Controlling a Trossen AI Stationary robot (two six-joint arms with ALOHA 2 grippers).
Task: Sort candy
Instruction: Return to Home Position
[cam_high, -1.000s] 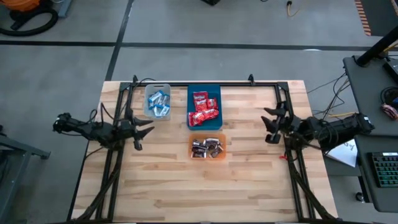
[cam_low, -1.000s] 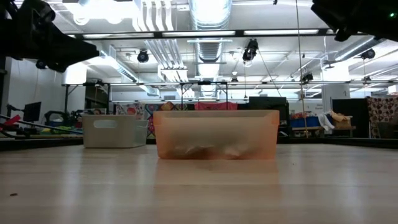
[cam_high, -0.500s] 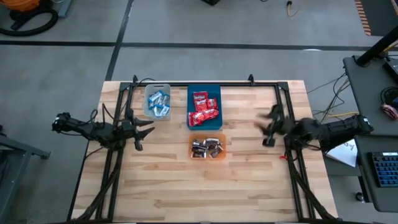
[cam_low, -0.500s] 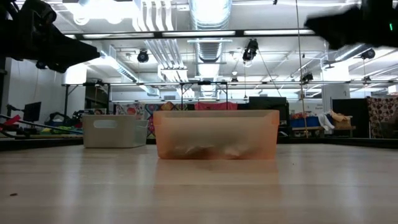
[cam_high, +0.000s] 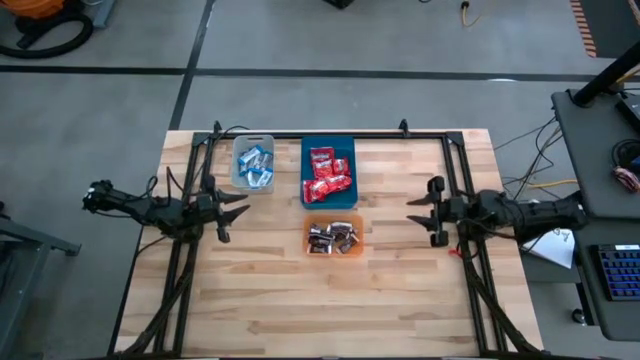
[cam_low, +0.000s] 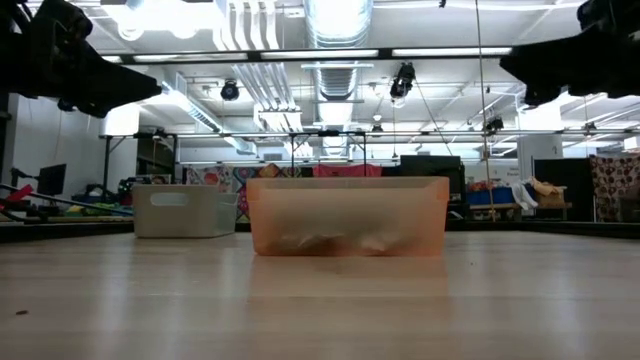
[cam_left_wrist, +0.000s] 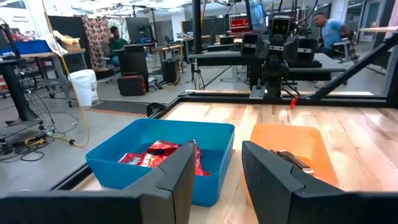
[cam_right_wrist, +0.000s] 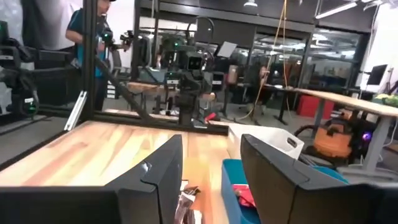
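The candy lies sorted in three bins at the middle of the table's far half. Blue-and-white candies (cam_high: 254, 165) fill the clear bin (cam_high: 240, 146). Red candies (cam_high: 326, 174) lie in the blue bin (cam_high: 345, 143), and dark brown-silver candies (cam_high: 332, 237) in the orange bin (cam_high: 356, 249). My left gripper (cam_high: 241, 208) hovers level at the table's left edge, open, nothing between its fingers (cam_left_wrist: 177, 177). My right gripper (cam_high: 416, 212) hovers level at the right edge, open and empty, pointing at the bins.
A black frame (cam_high: 330, 134) runs along the table's far edge and down both sides beneath the arms. Bare wood lies on the near half of the table (cam_high: 330, 310). People (cam_left_wrist: 323, 28) stand in the room beyond the table.
My right gripper has tipped down from an upward slant to about level, rolled somewhat and sunk a little, staying over the table's right edge and open. The bins and candy lie as before.
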